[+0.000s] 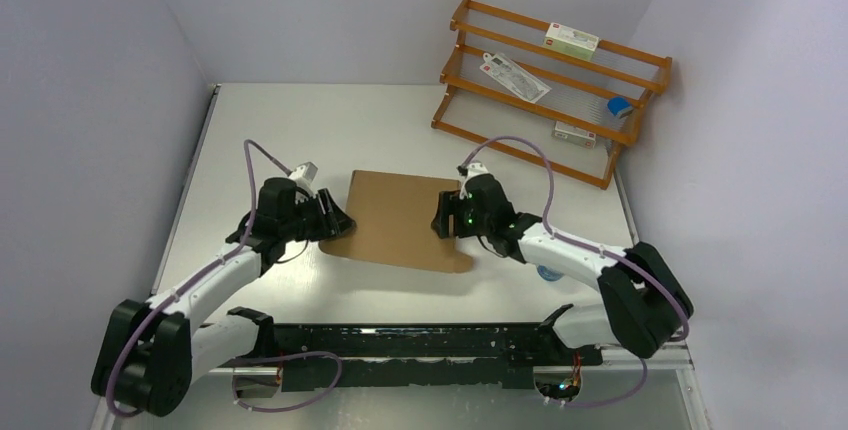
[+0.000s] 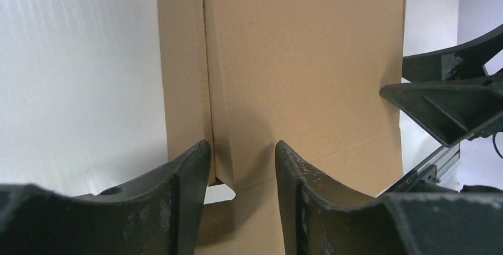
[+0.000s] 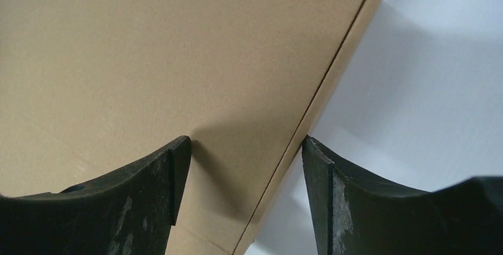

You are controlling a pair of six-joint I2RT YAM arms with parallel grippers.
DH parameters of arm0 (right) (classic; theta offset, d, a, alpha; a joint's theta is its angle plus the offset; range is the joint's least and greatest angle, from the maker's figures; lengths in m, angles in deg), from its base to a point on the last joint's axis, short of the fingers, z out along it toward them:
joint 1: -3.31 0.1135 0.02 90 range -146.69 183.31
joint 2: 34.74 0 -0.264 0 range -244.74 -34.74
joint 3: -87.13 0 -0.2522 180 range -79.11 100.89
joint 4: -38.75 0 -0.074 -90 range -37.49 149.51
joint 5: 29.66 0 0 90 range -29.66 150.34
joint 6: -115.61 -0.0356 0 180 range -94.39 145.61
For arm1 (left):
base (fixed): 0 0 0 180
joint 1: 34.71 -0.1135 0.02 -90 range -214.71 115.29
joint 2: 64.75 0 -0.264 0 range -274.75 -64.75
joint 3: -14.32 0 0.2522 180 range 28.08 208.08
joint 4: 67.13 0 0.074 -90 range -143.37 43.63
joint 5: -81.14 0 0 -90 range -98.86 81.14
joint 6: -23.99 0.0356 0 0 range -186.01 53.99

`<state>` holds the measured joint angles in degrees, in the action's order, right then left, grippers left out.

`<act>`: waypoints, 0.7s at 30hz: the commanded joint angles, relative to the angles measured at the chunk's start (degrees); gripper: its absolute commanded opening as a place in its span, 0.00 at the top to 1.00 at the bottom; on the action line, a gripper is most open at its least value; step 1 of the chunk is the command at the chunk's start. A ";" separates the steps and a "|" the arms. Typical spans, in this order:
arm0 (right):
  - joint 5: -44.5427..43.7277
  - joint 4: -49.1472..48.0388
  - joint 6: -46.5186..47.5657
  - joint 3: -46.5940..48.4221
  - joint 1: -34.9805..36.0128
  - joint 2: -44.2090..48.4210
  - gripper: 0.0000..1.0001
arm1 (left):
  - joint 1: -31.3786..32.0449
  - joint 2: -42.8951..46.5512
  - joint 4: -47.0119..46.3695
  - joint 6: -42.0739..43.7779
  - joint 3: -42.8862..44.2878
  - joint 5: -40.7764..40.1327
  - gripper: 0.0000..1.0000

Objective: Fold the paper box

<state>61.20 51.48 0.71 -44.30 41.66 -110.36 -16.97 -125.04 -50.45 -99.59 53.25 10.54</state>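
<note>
The paper box (image 1: 405, 215) is a brown cardboard sheet raised above the middle of the table, with a rounded tab at its near right corner. My left gripper (image 1: 335, 218) is at its left edge and my right gripper (image 1: 443, 215) at its right edge. In the left wrist view the paper box (image 2: 296, 65) runs away from the left gripper (image 2: 240, 151), whose jaws stand apart over a folded seam and a small cut-out. In the right wrist view the right gripper (image 3: 244, 148) is open, straddling the long edge of the paper box (image 3: 148, 59).
An orange wooden rack (image 1: 555, 90) stands at the back right with white cartons (image 1: 572, 42) and a blue item (image 1: 620, 105) on it. A small blue-and-white tin (image 1: 548, 272) peeks out under the right arm. A black rail (image 1: 420, 340) runs along the near edge.
</note>
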 commanded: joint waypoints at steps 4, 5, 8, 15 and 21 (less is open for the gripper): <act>5.08 -8.92 6.17 3.33 -7.14 -7.77 0.34 | 1.89 -11.21 -7.10 -0.72 -2.74 -3.25 0.50; 5.26 -9.24 6.92 3.80 -7.31 -8.63 0.34 | 2.06 -11.42 -6.64 -0.63 -2.49 -4.56 0.48; 6.72 -9.63 8.13 4.86 -7.32 -10.32 0.34 | 2.68 -8.91 -3.39 -0.19 -1.37 -8.79 0.43; 3.88 -7.19 8.60 6.10 -7.45 -9.05 0.33 | 3.01 2.25 4.61 -0.13 1.96 -17.44 0.36; 2.40 -8.20 7.84 4.94 -8.38 -9.01 0.33 | 3.00 -5.47 -3.13 -2.40 0.92 -12.21 0.38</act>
<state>65.05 43.00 7.90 -39.21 34.09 -119.76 -14.40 -125.17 -50.30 -100.75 53.95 -3.29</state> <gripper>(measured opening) 0.671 0.630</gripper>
